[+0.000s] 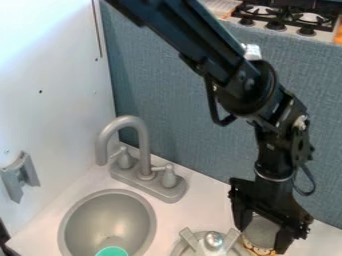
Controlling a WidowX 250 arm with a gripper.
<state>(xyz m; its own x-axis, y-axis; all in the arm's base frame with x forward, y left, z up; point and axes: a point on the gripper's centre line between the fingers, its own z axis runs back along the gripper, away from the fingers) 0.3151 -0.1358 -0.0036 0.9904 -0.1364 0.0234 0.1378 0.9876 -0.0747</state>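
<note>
Silver knob (pixel 214 240) stands near disc (pixel 261 230) at end effector (pixel 262 238).

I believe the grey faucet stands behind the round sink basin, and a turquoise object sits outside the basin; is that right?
Not quite: the camera view shows the turquoise object inside the basin. The grey faucet does stand behind it.

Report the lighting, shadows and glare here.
Camera view: bright wash over the upper white wall; soft shading inside the sink bowl; small bright highlights on the silver knob; the black arm mostly dark, with faint sheen.
</note>
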